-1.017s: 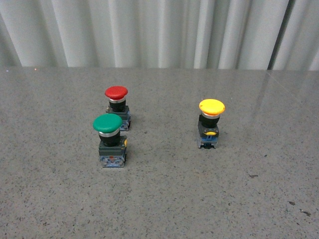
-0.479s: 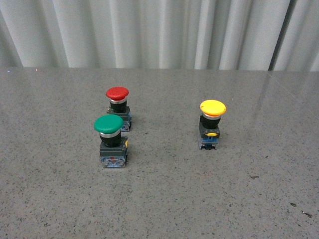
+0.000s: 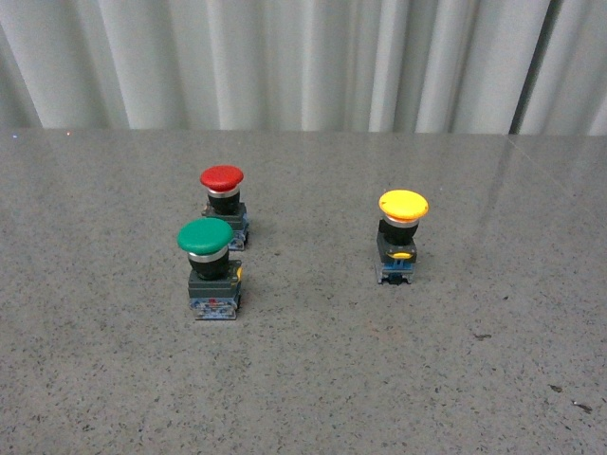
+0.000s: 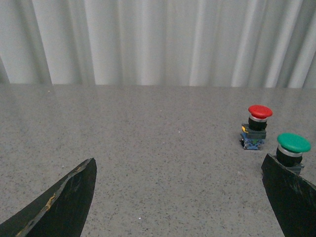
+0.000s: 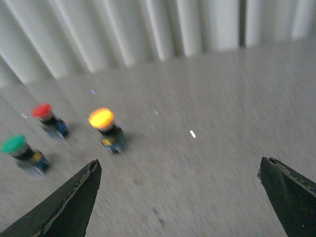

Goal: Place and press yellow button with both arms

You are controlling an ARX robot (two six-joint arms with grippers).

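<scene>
The yellow button [image 3: 402, 234] stands upright on the grey speckled table, right of centre in the front view, with no arm near it there. It also shows blurred in the right wrist view as the yellow button [image 5: 105, 129], far ahead of my right gripper [image 5: 180, 170], which is open and holds nothing. My left gripper [image 4: 180, 170] is open too, over bare table; the yellow button is out of that view. Neither arm appears in the front view.
A green-capped button [image 3: 211, 268] and a red-capped button [image 3: 224, 205] stand close together left of centre. In the left wrist view the green one [image 4: 292, 150] sits just behind one finger. A pleated white curtain [image 3: 303, 57] backs the table.
The front view shifts by a few pixels and back; the three buttons stand where they were.
</scene>
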